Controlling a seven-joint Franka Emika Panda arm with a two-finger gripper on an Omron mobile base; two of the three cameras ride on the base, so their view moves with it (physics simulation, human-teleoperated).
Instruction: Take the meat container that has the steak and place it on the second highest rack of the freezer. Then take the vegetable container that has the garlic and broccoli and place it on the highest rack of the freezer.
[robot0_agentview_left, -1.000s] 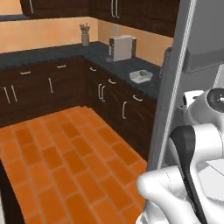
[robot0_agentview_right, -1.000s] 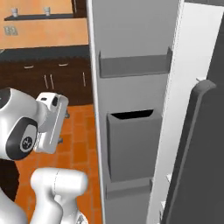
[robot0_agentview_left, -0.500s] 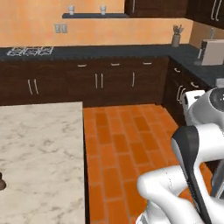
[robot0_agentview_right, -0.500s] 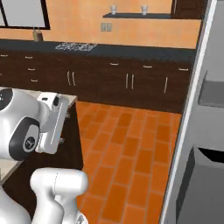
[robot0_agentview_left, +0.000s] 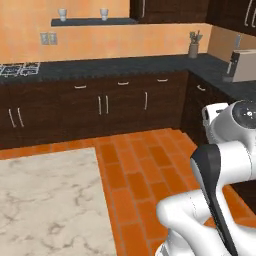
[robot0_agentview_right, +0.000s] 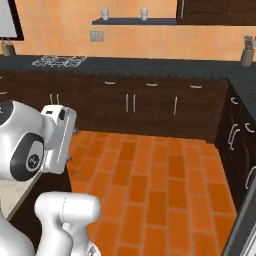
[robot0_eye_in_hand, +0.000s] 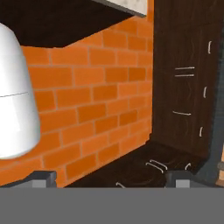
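Marble island (robot0_agentview_left: 45, 200) beside brick floor (robot0_agentview_left: 145, 170)

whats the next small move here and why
Probably keep turning the base toward the dark counter on the right. The gripper is open and empty, pointing at the brick floor and dark cabinets, and no container is in sight yet.

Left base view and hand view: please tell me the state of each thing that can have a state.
claw, open, holding nothing
cabinet doors, shut, as far as they show
cups, upright on the wall shelf
utensil pot, upright on the counter, utensils standing in it
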